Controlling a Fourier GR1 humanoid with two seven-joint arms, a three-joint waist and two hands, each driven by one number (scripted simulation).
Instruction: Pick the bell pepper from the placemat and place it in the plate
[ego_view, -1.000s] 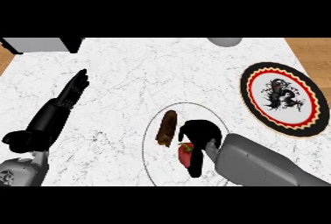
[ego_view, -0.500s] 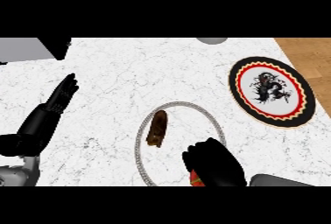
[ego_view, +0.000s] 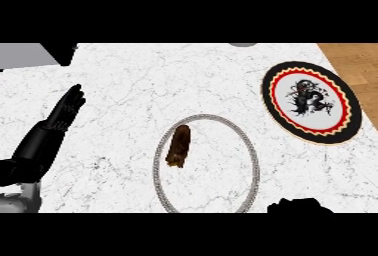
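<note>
At the near edge only a sliver of the right hand (ego_view: 299, 206) shows; whether it holds anything cannot be told, and the bell pepper is out of sight. A pepper is likely light, hollow and waxy, so best cupped round its body. Beyond lies the placemat (ego_view: 255, 165) with a brown item (ego_view: 179, 146). The left hand (ego_view: 63, 120) rests flat and open at the left. Bare tabletop (ego_view: 133, 75) leaves room toward the plate (ego_view: 267, 97).

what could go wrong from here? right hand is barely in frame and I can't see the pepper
1. Only a dark part of the right hand shows at the lower edge and the bell pepper is not visible, so the hold cannot be confirmed.
2. The brown elongated item lies on the white oval placemat; a re-grasp there might knock it.
3. The round black-rimmed dragon plate sits near the marble counter's right edge; overshooting may send the pepper off.
</note>
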